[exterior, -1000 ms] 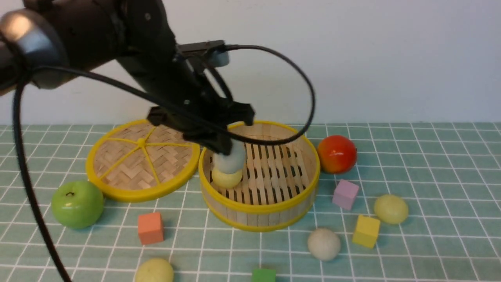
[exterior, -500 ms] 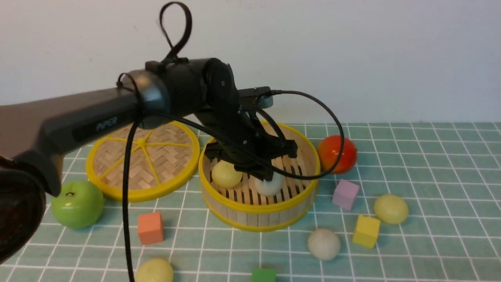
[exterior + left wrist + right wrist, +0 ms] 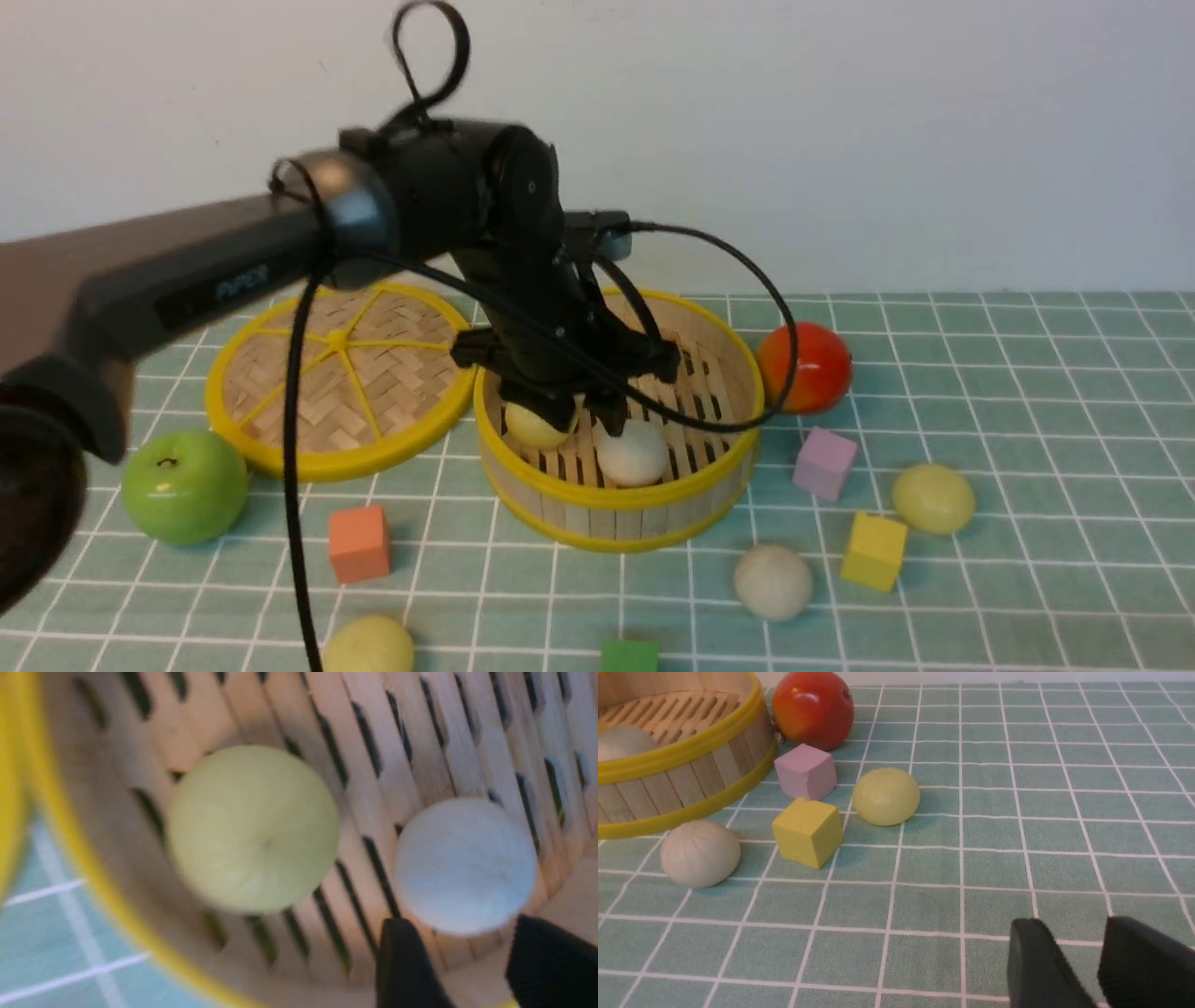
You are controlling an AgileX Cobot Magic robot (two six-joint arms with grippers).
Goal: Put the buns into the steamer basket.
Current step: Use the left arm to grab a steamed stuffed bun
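The left tool (image 3: 581,422) has just let go, its fingers now spread and empty above the off-white bun (image 3: 633,453), which lies in the steamer basket (image 3: 644,518) beside a yellow-green bun (image 3: 530,427), so two are in and three other buns (image 3: 773,581) wait on the desk (image 3: 1027,420).

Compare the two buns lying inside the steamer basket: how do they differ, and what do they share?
The yellow-green bun is tinted; the white bun is not. The yellow-green bun lies by the steamer basket's left wall, the white bun nearer its front. Both are round, matte, and rest on the slats, with the left end effector open above them.
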